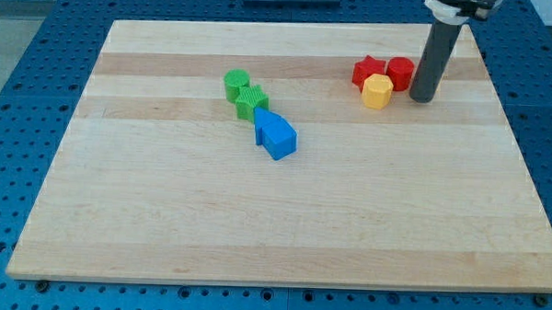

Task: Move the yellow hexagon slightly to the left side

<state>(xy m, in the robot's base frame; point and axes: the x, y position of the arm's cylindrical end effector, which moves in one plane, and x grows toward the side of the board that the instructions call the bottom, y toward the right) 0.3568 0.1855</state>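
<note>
The wooden surface lay mostly to the view's left and bottom of my tip, the rod that stood in for an end effector and had no jaws to clench or release, so it grasped nothing and simply rested on the wood. Well off to its left sat a blue block touching a green star-like block that touched a green cylinder. Just left of my tip stood a red cylinder, beyond it a red star-like block, and the yellow hexagon touched both from the view's bottom; a straight leftward push risked catching the red cylinder first and dragging both reds along, or clipping the hexagon off-centre so it spun away
</note>
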